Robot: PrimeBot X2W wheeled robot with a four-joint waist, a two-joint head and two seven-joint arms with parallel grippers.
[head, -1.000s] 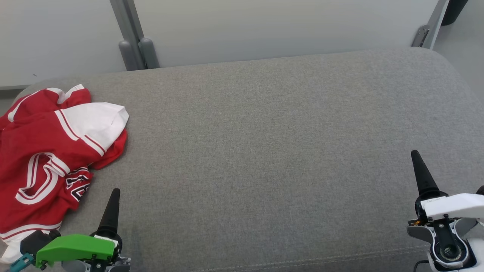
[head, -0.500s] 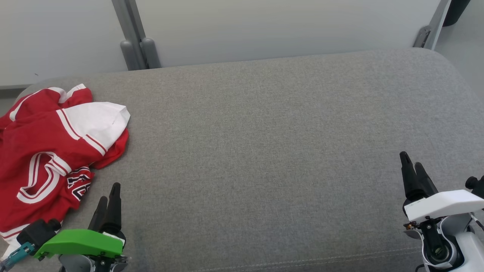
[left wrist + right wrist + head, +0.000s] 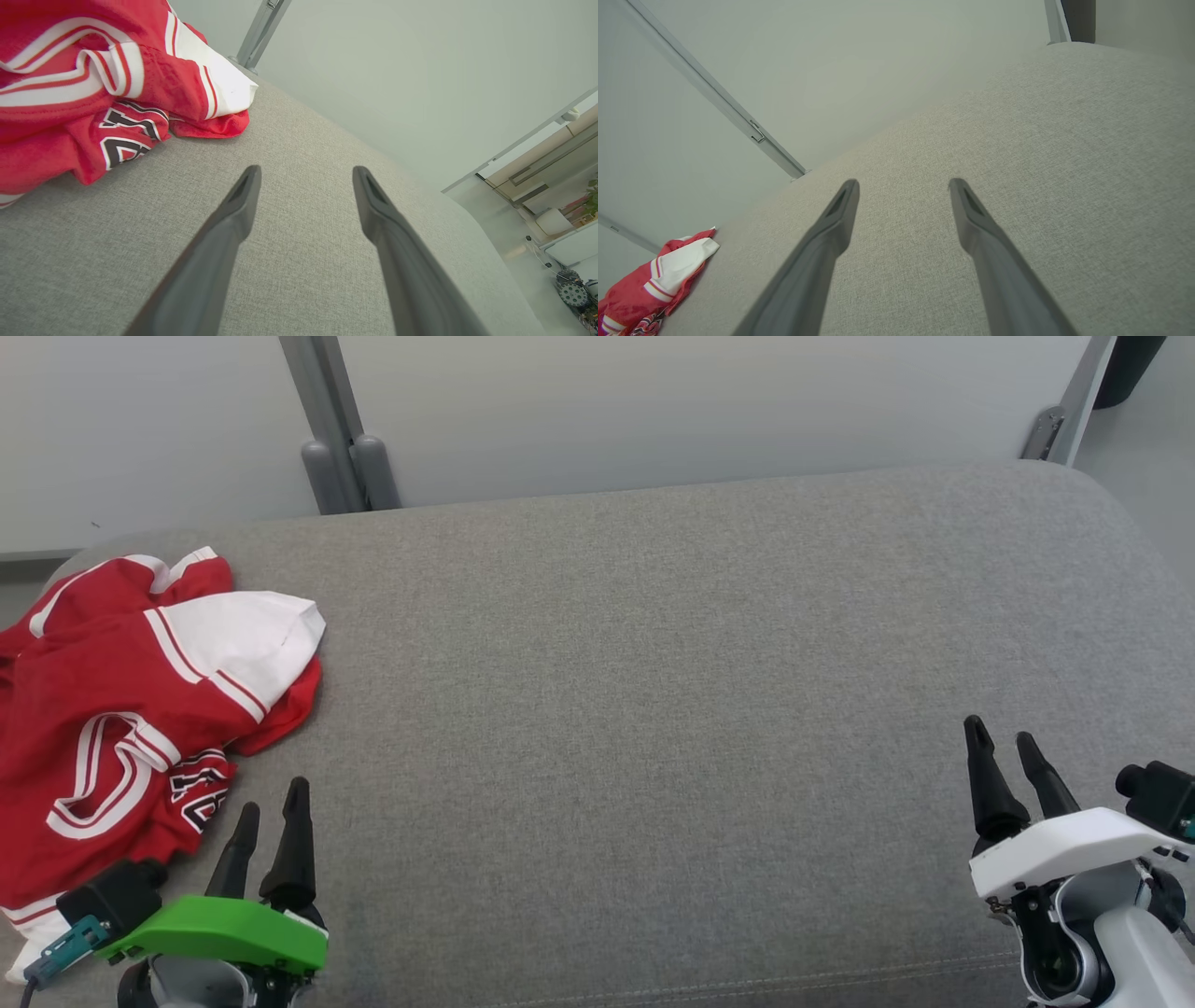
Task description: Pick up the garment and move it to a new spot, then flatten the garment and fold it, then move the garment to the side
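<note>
Two jaw pairs wide, nothing held. Head view: crumpled garment (image 3: 140,709) at frame left on grey cushion (image 3: 653,709); left gripper (image 3: 273,796) just beside it; right gripper (image 3: 999,729) lower right; left wrist view: garment upper left; right wrist view: garment lower left; pickup, flattening, folding all pending.

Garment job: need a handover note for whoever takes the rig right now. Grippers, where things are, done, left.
Grippers: left gripper open and empty, just right of the garment, not touching it. The right gripper is open and empty over the far right end of the cushion.
Things: garment, a red and white jersey, lies crumpled at the cushion's left end.
Done: nothing yet; the garment is not picked up.
Left: pick it up, move it to a new spot, flatten, fold, move it aside. The left arm looks best placed to start.
</note>
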